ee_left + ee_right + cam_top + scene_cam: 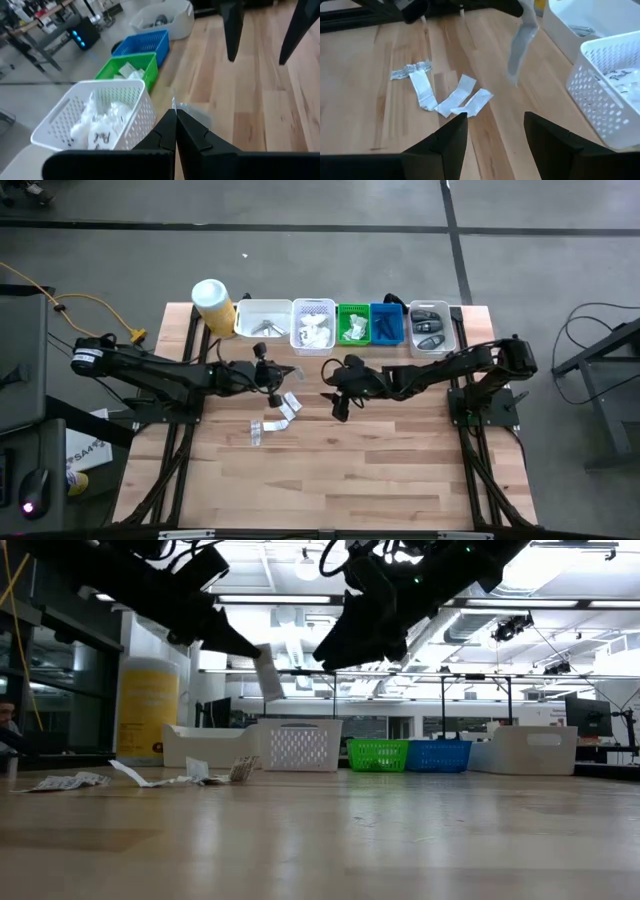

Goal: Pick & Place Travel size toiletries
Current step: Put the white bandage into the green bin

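- One sachet (521, 47) hangs pinched in my left gripper (175, 116), long axis pointing straight down, clear of the table.
- Just beyond it, at the left in the left wrist view, stands the white basket (120, 92); I judge a handover to my right gripper comes next.
- My right gripper (495, 132) hovers with fingers parted, grasping nothing, aimed toward the loose sachets (442, 97) at centre left of its view.
- Farther back, green bin (353, 323) and blue bin (387, 323) sit in the row.
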`<action>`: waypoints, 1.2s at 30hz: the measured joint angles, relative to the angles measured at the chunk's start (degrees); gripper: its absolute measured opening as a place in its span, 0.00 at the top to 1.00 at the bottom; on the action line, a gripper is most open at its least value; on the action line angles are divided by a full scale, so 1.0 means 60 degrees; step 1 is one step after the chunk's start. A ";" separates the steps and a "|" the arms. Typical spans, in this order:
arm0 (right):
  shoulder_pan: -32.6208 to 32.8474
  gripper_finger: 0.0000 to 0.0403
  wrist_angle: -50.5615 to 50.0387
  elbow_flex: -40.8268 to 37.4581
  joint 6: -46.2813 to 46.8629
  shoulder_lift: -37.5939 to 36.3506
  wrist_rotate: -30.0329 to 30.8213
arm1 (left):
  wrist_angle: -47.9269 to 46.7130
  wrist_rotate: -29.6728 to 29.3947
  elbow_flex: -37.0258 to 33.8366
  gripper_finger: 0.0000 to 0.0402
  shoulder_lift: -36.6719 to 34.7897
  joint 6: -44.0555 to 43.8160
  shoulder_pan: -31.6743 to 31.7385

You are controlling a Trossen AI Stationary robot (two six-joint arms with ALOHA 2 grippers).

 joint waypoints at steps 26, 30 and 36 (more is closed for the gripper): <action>-0.0651 0.53 0.2133 0.0000 -0.1679 0.0000 0.0298 | 0.2357 0.0847 -0.0004 1.00 0.0070 0.2384 0.0000; -0.0718 0.53 0.2328 0.0000 -0.1647 0.0000 -0.0221 | 0.2357 0.0871 -0.0004 1.00 0.0070 0.2419 0.0000; -0.0718 0.53 0.2514 0.0000 -0.1712 0.0149 -0.0520 | 0.2314 0.0986 -0.0004 1.00 0.0070 0.2534 0.0000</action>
